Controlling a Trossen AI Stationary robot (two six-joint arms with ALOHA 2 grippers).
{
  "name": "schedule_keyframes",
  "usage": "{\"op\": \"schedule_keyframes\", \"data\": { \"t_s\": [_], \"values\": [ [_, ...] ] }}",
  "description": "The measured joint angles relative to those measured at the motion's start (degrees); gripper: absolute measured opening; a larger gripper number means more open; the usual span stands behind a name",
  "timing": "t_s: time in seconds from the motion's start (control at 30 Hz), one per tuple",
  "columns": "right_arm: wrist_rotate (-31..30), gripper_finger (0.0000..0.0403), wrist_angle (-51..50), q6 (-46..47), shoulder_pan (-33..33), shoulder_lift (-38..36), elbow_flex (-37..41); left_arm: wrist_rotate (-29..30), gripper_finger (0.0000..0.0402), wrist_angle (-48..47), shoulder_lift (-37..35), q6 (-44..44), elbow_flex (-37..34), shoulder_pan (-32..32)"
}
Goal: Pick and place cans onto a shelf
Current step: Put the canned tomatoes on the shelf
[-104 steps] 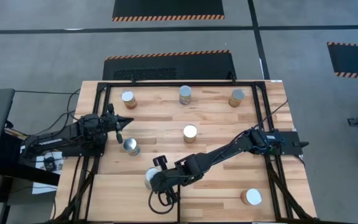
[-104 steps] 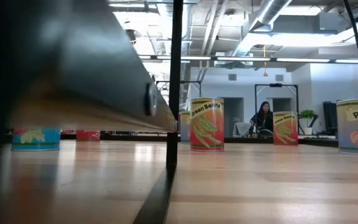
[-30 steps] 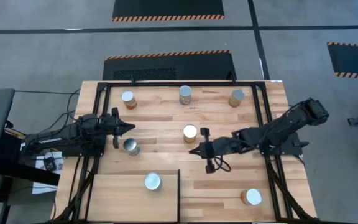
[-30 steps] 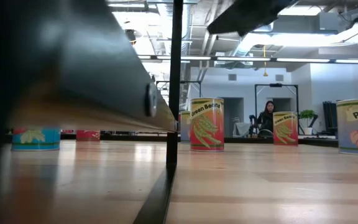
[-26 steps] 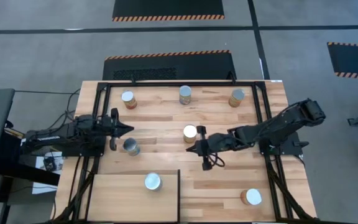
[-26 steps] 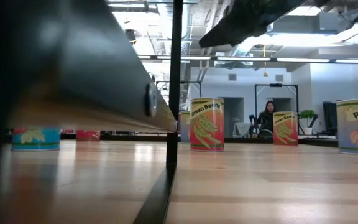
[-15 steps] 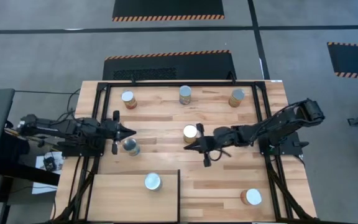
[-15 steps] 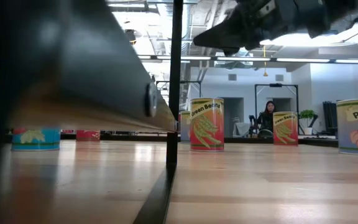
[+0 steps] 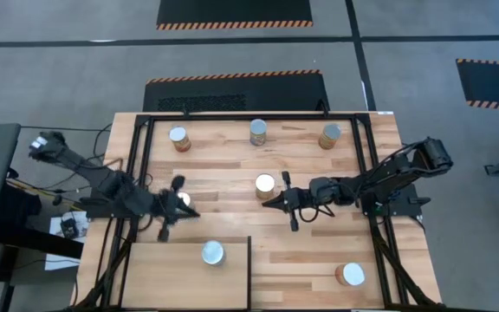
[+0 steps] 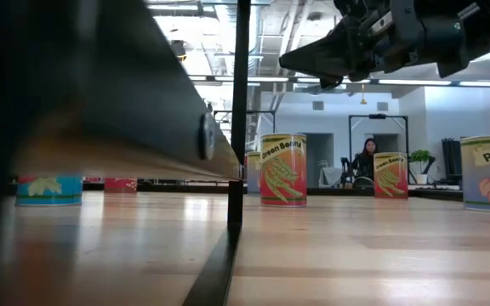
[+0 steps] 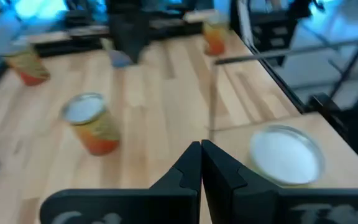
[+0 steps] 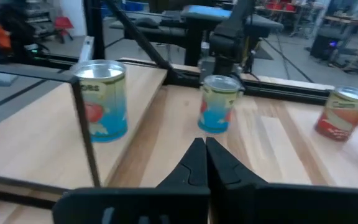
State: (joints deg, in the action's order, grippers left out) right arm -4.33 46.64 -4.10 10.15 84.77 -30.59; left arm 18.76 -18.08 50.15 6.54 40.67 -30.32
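Several cans stand upright on the table. One white-topped can (image 9: pixel 212 252) stands on the pale plywood shelf (image 9: pixel 167 277) at the near left. My left gripper (image 9: pixel 191 213) is shut and empty. It hovers at a can (image 9: pixel 182 200) with a blue label (image 12: pixel 215 115) at the left middle, which stands on its base. My right gripper (image 9: pixel 265 204) is shut and empty, its tip just on the near side of the centre can (image 9: pixel 265 184). It shows high above the table in the low view (image 10: pixel 286 61).
Three cans (image 9: pixel 178 136) (image 9: pixel 258 132) (image 9: pixel 330 136) stand along the far edge and one (image 9: pixel 350 275) at the near right. A black frame (image 9: pixel 249 117) rims the table, and a post (image 10: pixel 240 119) stands at the shelf's corner. A person (image 10: pixel 365 160) sits far off in the room.
My left gripper has swung toward the table's near edge and a little to the right. It has turned to point near-right and now stands over the left-middle can. My right gripper has moved to beside the centre can, with its tip nearly in place. Both stay shut. No can has moved.
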Motion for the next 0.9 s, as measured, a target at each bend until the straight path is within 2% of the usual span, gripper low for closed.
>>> {"op": "schedule_keyframes", "data": {
  "t_s": [0.13,0.27,0.57,0.73,0.9],
  "values": [
    [-0.3,0.0002,0.0,-0.7,0.5,0.0,0.0,2.9,0.0003,-3.9,10.5,0.6,8.3,-6.9],
    [-0.3,0.0003,0.0,-0.4,0.8,0.0,0.0,3.0,0.0019,-7.8,20.5,2.3,15.7,-11.3],
    [-0.3,0.0003,-0.4,-0.4,0.8,0.0,0.0,4.8,0.0074,-22.5,38.8,3.2,30.8,-14.4],
    [-0.3,0.0003,-0.4,-0.4,1.0,0.0,0.0,5.7,0.0082,-27.8,43.8,3.2,34.2,-14.2],
    [-0.3,0.0003,-0.5,-0.4,1.1,0.0,0.0,5.2,0.0081,-28.1,44.0,4.2,34.3,-13.4]
  ]
}}
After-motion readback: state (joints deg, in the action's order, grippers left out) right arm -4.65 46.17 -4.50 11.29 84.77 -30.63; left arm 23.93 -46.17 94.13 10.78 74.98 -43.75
